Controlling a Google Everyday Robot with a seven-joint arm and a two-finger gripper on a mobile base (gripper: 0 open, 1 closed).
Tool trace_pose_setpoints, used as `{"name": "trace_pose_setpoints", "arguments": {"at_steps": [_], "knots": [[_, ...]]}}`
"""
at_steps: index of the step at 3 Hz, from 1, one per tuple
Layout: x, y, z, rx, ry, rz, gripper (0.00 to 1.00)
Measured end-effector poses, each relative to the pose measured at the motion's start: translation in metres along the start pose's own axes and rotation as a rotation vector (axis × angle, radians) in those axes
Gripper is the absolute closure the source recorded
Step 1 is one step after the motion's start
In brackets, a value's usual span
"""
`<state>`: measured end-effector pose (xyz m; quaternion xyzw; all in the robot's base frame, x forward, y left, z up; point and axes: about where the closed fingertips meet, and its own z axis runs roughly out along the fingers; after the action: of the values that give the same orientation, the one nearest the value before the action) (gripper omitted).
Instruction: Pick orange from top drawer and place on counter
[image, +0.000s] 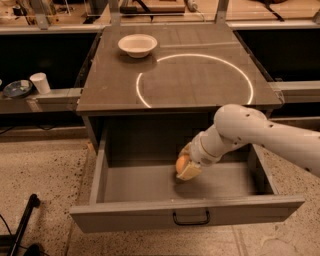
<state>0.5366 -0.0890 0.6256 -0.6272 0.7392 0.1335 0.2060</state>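
The top drawer (150, 212) is pulled open below the counter (190, 75), its black handle (191, 218) facing me. My white arm reaches in from the right. My gripper (186, 167) is inside the drawer, near its middle and a little above the floor. It is closing on the orange (180, 163), which shows at the left between the pale fingers (190, 171). The counter is a dark square top with a bright white ring (150, 102).
A white bowl (137, 45) stands on the counter's back left. A white cup (40, 82) and a dark dish (16, 89) sit on a low ledge at the left. A black pole (22, 225) lies on the speckled floor at the lower left.
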Motion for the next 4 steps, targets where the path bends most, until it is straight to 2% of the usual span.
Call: {"name": "trace_pose_setpoints", "arguments": {"at_steps": [1,2,3,4], "knots": [[-0.019,0.006,-0.039,0.006,-0.077,-0.04,0.87],[-0.054,0.007,-0.13,0.054,-0.162,-0.141,1.0],[-0.079,-0.005,-0.204,0.064,-0.172,-0.227,1.0],[-0.093,-0.025,-0.242,0.015,-0.158,-0.236,1.0]]}}
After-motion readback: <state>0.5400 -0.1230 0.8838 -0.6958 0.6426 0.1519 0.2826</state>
